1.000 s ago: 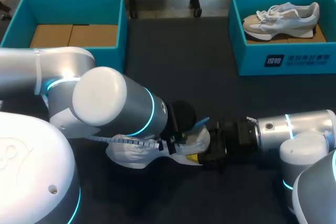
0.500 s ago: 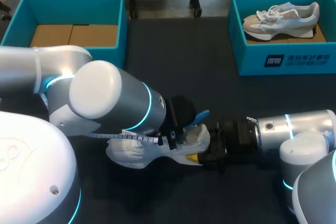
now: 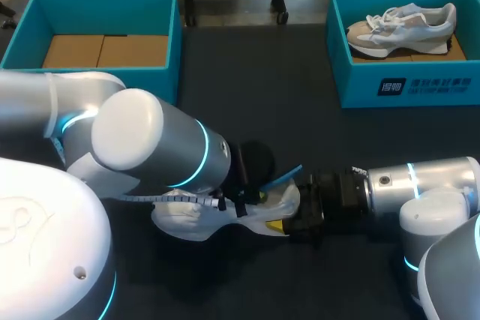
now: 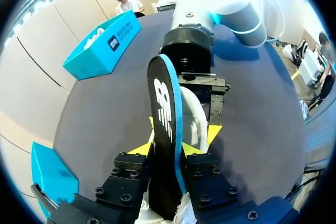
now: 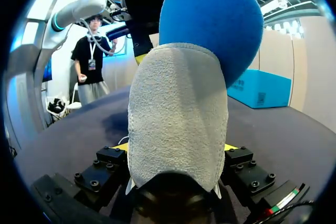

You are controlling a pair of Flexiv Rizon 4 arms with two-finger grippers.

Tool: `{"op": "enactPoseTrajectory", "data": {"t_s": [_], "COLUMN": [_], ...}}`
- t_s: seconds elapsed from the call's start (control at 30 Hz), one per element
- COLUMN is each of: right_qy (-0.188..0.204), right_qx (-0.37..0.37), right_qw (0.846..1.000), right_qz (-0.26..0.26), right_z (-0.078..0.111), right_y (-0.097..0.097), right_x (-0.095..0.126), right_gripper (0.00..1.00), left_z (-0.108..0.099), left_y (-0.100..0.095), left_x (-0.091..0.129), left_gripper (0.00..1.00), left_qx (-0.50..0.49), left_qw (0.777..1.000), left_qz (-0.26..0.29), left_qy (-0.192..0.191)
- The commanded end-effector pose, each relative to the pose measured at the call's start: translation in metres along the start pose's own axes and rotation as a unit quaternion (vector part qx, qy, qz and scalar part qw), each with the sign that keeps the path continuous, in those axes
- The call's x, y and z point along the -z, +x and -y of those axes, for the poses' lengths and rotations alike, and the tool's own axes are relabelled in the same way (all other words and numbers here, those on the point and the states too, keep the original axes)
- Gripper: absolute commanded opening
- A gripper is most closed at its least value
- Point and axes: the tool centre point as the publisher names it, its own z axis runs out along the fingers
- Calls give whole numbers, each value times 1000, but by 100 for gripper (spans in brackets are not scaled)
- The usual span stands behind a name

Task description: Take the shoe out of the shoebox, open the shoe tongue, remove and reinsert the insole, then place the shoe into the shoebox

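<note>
Leftward and back is where the left arm [image 3: 142, 148] has swung over the past second, and the thin blue foam insole [image 3: 283, 177] now sticks out longer and flatter from the heel opening of the white low-top sneaker [image 3: 187, 222] lying on the dark table [image 3: 255, 95]. That suggests the removal step is done, with reinsertion now under way. The right gripper [image 3: 291, 213] has not shifted from the heel.

Also in the head view, the left teal cardboard shoebox [image 3: 90, 1] holds only a brown cardboard liner [image 3: 105, 50]. The right teal cardboard shoebox [image 3: 409, 88] holds a second white and beige sneaker [image 3: 401, 28], lying on its side. The empty left box is probably where the sneaker on the table is to go.

From the left wrist, the left gripper [image 4: 165, 149] is clenched on the insole's end, which stands on edge between the yellow tips, dark face to one side. Just beyond, the right gripper grips the white heel.

From the right wrist, the right gripper's fingers press both sides of the grey suede heel, clamped firmly. The insole's blue underside rises above it, held from beyond by the left gripper.
</note>
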Motion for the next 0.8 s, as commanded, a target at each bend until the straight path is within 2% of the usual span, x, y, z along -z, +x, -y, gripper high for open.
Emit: {"op": "enactPoseTrajectory", "data": {"t_s": [0.03,0.23,0.37,0.47,0.53,0.8], "right_qy": [2,2,2,2,2,2], "right_qx": [0,0,0,0,0,0], "right_qw": [1000,1000,1000,1000,1000,1000], "right_qz": [0,0,0,0,0,0], "right_z": [-1,-1,-1,-1,-1,-1], "right_y": [1,1,1,1,1,1], "right_x": [-1,-1,-1,-1,-1,-1], "right_gripper": [0,0,0,0,0,0], "left_z": [-3,-2,-2,-1,0,9], "left_y": [-1,1,2,2,1,0], "left_x": [-2,-5,-8,-8,-7,-4], "left_gripper": [31,31,27,14,0,0], "left_qx": [-4,-9,-8,-6,-5,4], "left_qw": [1000,999,999,999,999,998], "left_qz": [-11,-26,-27,-29,-29,-45], "left_qy": [8,19,20,22,22,35]}}
